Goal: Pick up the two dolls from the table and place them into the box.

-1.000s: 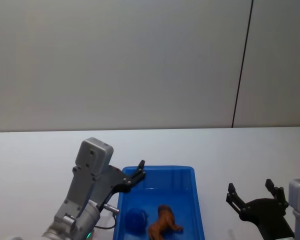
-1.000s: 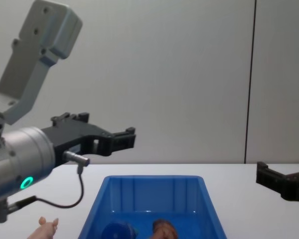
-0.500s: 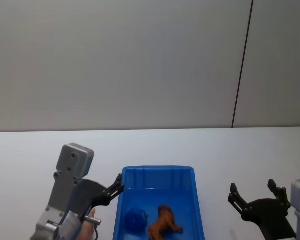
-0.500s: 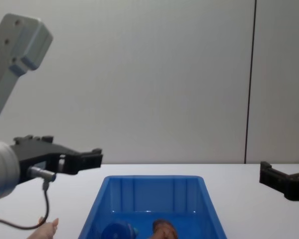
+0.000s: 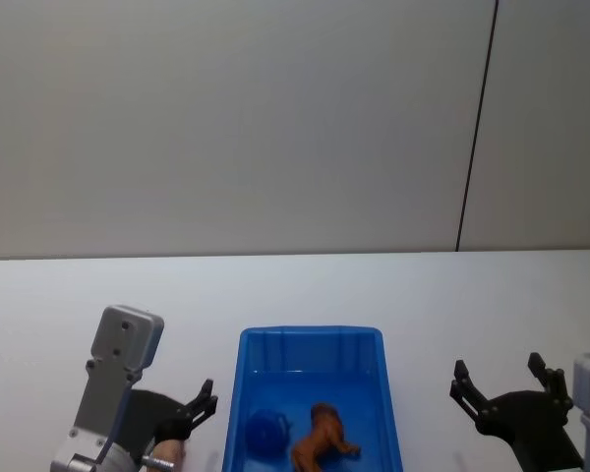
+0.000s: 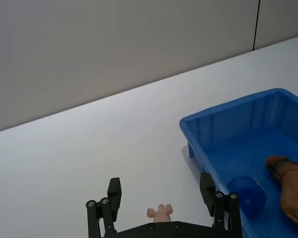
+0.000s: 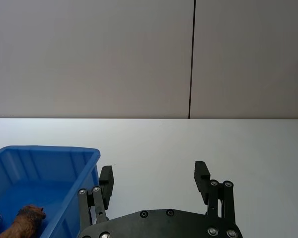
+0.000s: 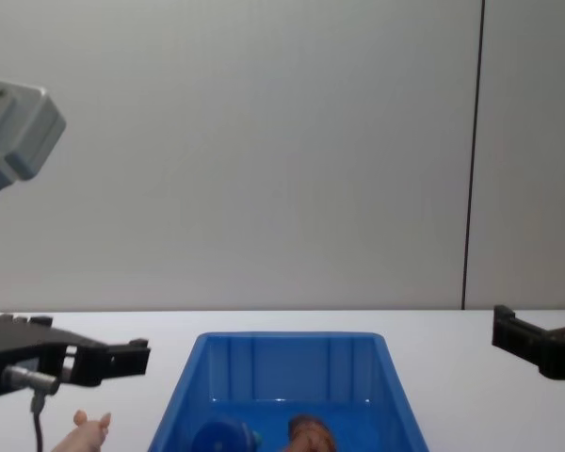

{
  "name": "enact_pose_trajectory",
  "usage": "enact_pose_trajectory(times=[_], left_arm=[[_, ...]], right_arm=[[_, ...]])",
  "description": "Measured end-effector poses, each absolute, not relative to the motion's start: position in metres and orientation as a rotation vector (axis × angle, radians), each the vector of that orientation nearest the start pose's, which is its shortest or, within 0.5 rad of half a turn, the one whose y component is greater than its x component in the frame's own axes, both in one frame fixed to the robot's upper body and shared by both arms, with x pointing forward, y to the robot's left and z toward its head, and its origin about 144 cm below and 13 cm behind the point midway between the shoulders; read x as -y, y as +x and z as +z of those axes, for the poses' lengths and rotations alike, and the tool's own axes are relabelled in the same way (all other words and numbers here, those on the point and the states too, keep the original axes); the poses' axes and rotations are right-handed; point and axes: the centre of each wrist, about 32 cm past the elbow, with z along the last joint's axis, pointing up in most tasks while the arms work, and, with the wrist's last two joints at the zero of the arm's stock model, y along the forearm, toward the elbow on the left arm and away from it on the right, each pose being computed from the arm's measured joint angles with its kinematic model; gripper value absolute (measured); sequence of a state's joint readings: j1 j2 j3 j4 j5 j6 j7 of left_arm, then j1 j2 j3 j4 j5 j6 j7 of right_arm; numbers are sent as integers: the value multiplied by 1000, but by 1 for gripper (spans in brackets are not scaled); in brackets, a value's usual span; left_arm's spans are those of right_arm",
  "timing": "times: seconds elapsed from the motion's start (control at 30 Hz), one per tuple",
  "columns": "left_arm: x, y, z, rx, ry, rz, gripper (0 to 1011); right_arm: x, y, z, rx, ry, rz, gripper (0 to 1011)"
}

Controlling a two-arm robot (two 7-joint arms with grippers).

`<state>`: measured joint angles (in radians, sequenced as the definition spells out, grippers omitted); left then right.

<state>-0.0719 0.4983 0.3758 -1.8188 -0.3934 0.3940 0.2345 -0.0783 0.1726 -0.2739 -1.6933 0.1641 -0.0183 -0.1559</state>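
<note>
The blue box (image 5: 312, 339) sits on the white surface (image 5: 275, 295) between the two arms. Inside it lie the rounded blue doll (image 5: 266, 432) and, just beside it, the shaggy brown doll (image 5: 320, 439). The pale pink doll (image 8: 83, 430) lies on the surface just outside the box's left wall. The left claw (image 6: 161, 208) hangs above this pink doll with its fingers spread wide, one on each side of it and not touching it. The right claw (image 5: 500, 388) hovers over bare surface to the right of the box, its fingers likewise spread apart and holding nothing.
</note>
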Motion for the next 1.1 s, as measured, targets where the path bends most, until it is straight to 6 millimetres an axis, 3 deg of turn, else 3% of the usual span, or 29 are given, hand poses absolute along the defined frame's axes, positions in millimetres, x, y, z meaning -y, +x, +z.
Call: enact_pose_trajectory(times=[1.1], left_arm=[[-242,444,1178,-216,416,1380,979]], right_arm=[[184,423,1146,-9,27,-1438,1001]])
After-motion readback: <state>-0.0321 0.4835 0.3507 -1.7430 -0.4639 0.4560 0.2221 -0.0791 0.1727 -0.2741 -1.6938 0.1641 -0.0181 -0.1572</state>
